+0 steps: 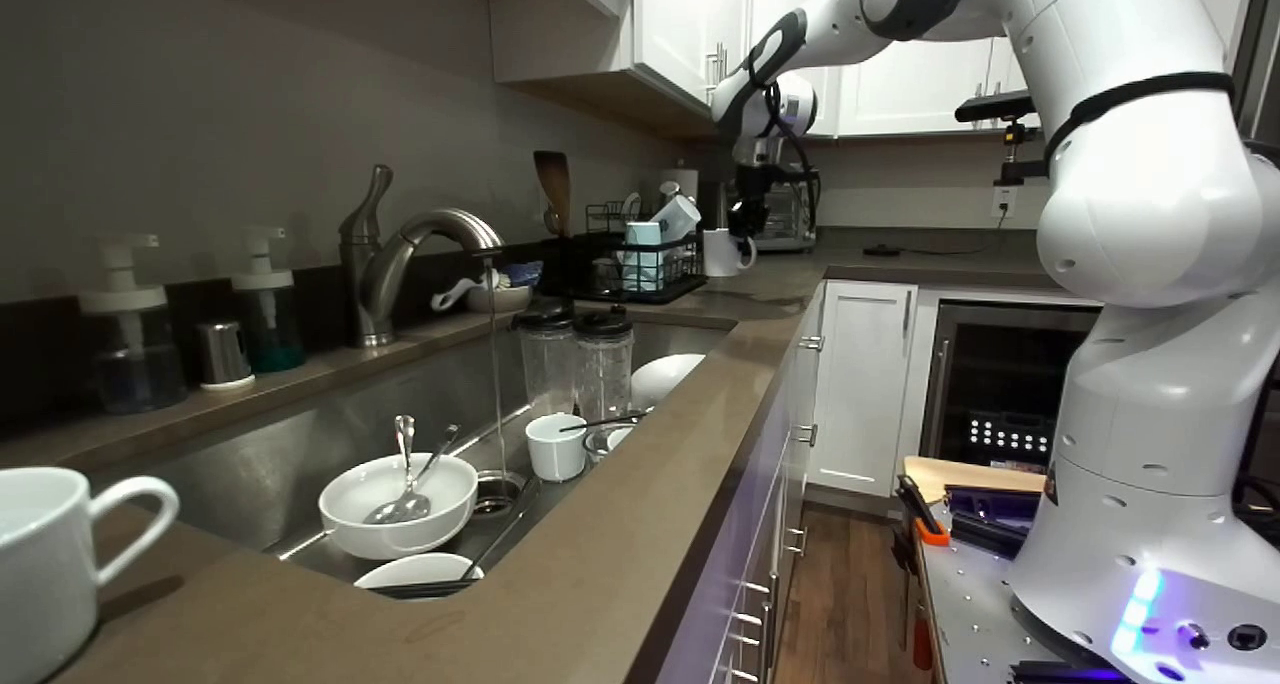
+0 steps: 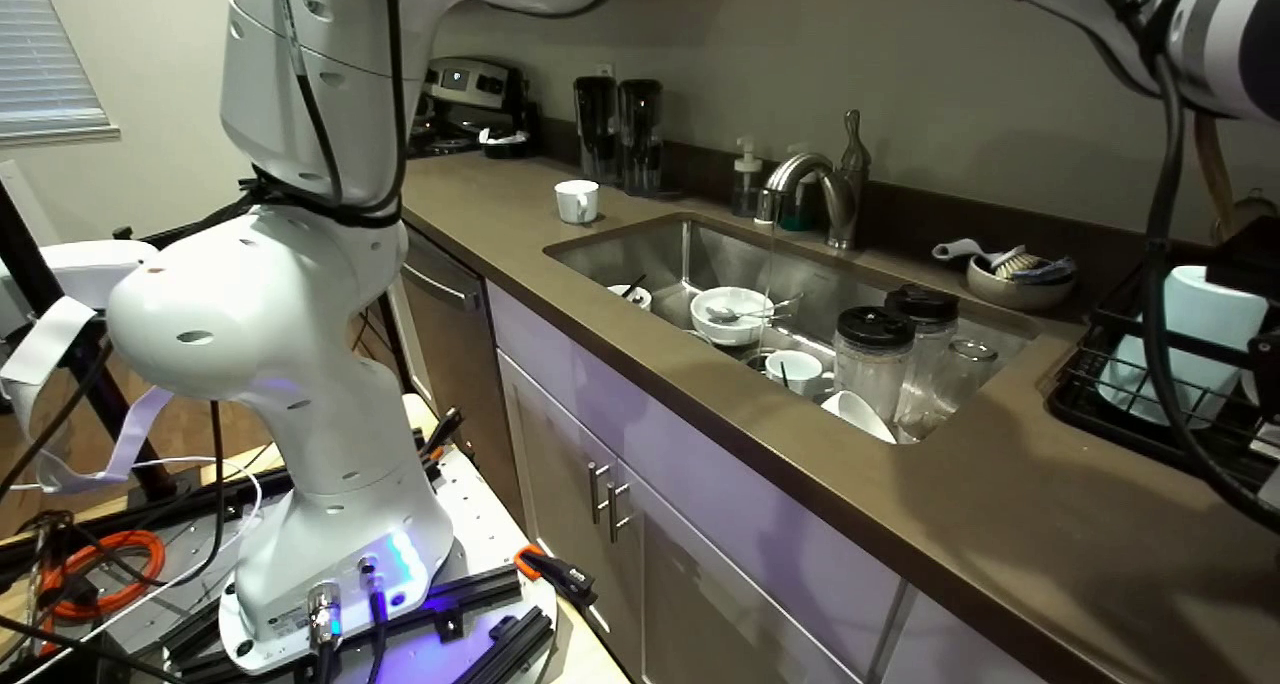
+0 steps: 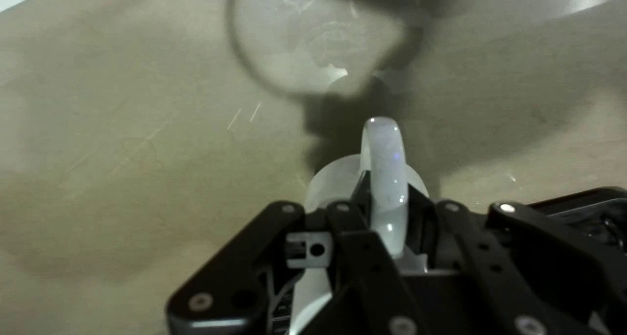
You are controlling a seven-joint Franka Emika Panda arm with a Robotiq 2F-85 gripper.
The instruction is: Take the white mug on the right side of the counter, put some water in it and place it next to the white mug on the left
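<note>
Your pincer (image 3: 388,198) grips the handle (image 3: 384,144) of the round white ceramic mug (image 1: 719,256), its body toward the smooth grey wall (image 1: 250,94).

arm (image 1: 1120,204): glossy white, rounded | strap (image 1: 1140,92): black | cables (image 2: 1168,164): black | base light (image 1: 1137,610): blue | pincer (image 3: 389,193): black, silver screws (image 3: 200,301)

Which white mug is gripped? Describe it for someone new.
On the counter, beside the sink, sits a black dish rack. Just outside it is the white mug: unlike the dishes in the rack, its handle is pinched in the gripper.
</note>
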